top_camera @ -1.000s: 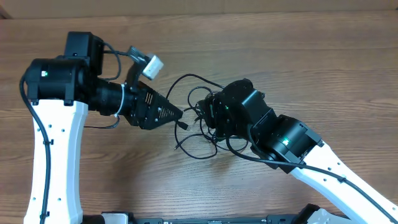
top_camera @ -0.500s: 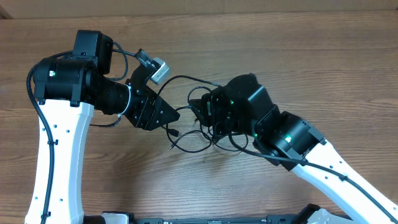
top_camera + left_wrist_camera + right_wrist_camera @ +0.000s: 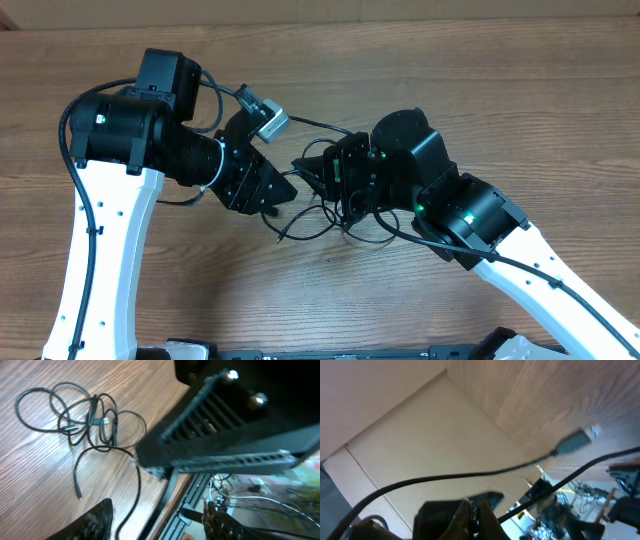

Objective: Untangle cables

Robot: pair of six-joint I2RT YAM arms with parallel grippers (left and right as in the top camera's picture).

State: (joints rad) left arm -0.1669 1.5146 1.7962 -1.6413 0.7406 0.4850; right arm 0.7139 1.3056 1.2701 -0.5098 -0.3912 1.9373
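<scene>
**Operator:** Left gripper, jaw state?

**Technician:** Jaws apart, roughly half open; nothing gripped; one strand raised off the table runs up between the fingers; it touches neither.

**Operator:** Position of the cables?

**Technician:** Ahead of the left jaws and off to their left; a loose knot of loops, flat on the table; the strand's long axis runs from the right gripper straight back toward the jaws; a second tail stops short, left of the jaws.

**Operator:** Right gripper?

**Technician:** Jaws closed; one cord leaves from just beside the tips; another crosses ahead of them and ends in a plug; whether a cord is pinched cannot be told.

**Operator:** Nearer arm?

**Technician:** In the overhead view the right gripper sits over the knot; the left sits just beside it; judgement: the left, open and lined up with the strand, suits the next pick.

**Operator:** Brands, labels, writing?

**Technician:** None legible.
</scene>
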